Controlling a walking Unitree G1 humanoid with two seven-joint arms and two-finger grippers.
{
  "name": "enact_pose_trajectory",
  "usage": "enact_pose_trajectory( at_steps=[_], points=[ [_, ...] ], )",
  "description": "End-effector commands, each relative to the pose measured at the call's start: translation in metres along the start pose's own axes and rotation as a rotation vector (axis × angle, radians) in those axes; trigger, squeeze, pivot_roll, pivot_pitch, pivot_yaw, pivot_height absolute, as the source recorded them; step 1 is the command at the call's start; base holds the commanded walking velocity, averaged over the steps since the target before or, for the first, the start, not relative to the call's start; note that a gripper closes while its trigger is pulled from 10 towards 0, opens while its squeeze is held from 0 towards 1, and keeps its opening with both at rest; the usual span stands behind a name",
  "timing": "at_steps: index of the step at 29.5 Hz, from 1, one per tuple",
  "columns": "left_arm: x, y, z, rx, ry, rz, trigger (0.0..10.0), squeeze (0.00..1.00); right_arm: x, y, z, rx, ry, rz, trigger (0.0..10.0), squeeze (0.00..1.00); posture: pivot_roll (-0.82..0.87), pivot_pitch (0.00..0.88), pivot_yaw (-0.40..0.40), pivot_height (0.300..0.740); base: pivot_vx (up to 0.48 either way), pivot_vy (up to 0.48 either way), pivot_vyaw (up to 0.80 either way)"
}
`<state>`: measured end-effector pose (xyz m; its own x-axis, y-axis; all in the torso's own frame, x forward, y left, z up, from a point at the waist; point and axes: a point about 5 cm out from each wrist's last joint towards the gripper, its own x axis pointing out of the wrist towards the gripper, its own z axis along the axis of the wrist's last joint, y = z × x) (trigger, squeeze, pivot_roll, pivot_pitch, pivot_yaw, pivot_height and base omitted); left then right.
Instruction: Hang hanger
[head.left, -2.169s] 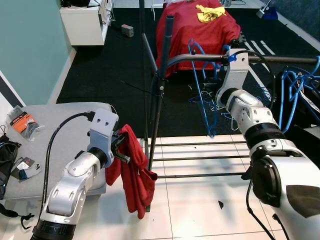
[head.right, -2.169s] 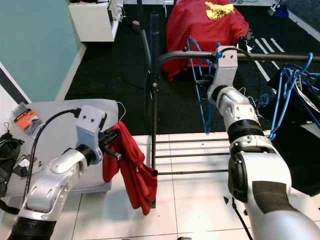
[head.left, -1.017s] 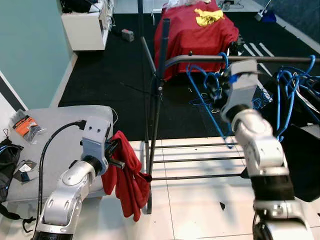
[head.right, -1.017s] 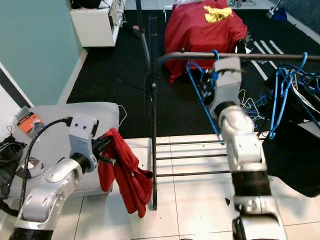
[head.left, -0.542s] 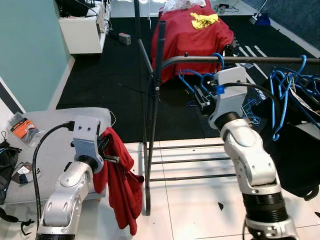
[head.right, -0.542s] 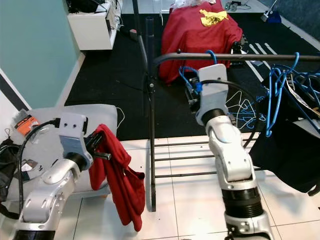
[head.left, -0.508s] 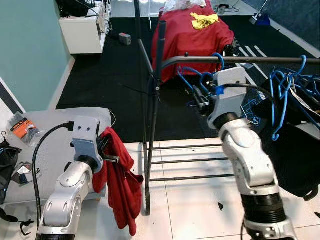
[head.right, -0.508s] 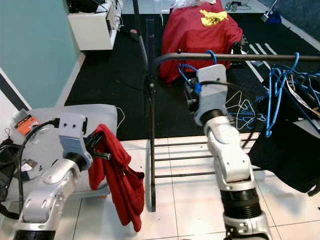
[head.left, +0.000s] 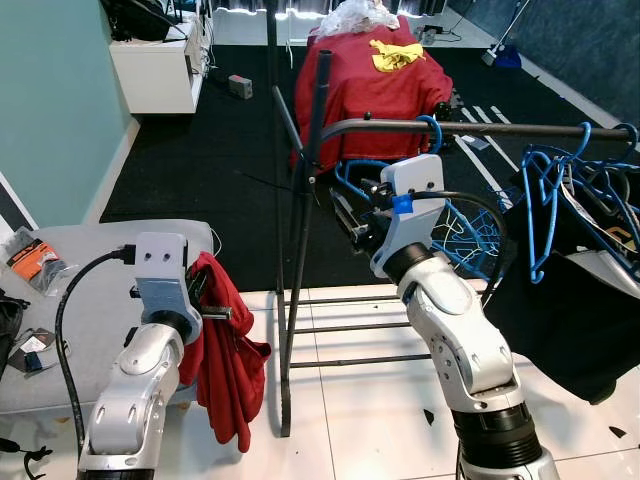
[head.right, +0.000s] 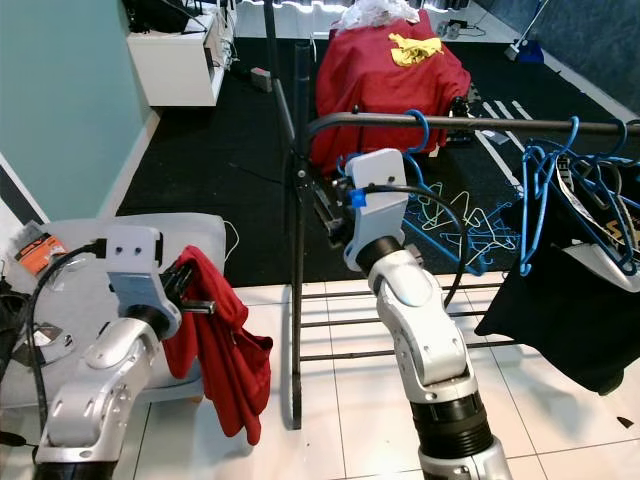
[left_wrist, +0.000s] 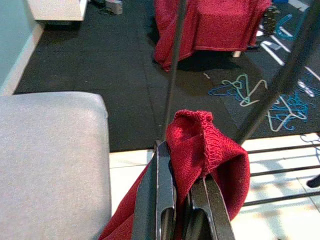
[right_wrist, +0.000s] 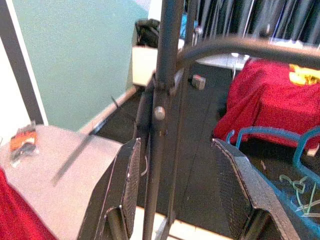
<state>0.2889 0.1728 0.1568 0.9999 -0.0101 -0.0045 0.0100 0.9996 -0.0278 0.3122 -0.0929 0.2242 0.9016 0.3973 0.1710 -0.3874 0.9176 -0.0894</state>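
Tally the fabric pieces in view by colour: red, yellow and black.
Red: 2, the red garment clamped in the left pincer and the red cover at the back
Yellow: 1, the yellow cloth lying on that cover
Black: 1, the black garment hanging at the right end of the rack
Total: 4

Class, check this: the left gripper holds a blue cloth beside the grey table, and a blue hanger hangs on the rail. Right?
Not quite. The cloth in the left gripper is red, not blue, as the left wrist view shows. The grey table and the blue hanger on the rail are right.
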Motion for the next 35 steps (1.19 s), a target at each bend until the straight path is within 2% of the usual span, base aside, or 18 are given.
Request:
enact_pose_trajectory(
  at_steps=[1, 8, 14, 18, 35],
  points=[
    [-0.002, -0.007, 0.005, 0.015, -0.035, -0.028, 10.0, 0.00, -0.002, 0.004, -0.011, 0.003, 0.056, 0.027, 10.0, 0.00, -0.03, 0.098, -0.049, 0.740, 0.000, 0.000, 0.00],
    [-0.002, -0.010, 0.004, 0.045, -0.043, -0.060, 10.0, 0.00, -0.004, 0.011, -0.018, 0.011, 0.070, 0.079, 10.0, 0.00, -0.03, 0.099, -0.049, 0.740, 0.000, 0.000, 0.00],
    [-0.002, -0.012, 0.004, 0.056, -0.043, -0.083, 10.0, 0.00, -0.004, 0.015, -0.019, 0.035, 0.061, 0.101, 10.0, 0.00, -0.02, 0.100, -0.046, 0.740, 0.000, 0.000, -0.80],
    [-0.004, -0.018, 0.002, 0.075, -0.027, -0.145, 10.0, 0.00, -0.003, 0.019, -0.019, 0.028, 0.055, 0.120, 10.0, 0.00, -0.02, 0.101, -0.037, 0.740, 0.000, 0.000, -0.80],
    [-0.003, -0.018, 0.001, 0.084, -0.025, -0.148, 10.0, 0.00, -0.005, 0.019, -0.021, 0.018, 0.059, 0.127, 10.0, 0.00, -0.02, 0.099, -0.035, 0.740, 0.000, 0.000, -0.80]
  ],
)
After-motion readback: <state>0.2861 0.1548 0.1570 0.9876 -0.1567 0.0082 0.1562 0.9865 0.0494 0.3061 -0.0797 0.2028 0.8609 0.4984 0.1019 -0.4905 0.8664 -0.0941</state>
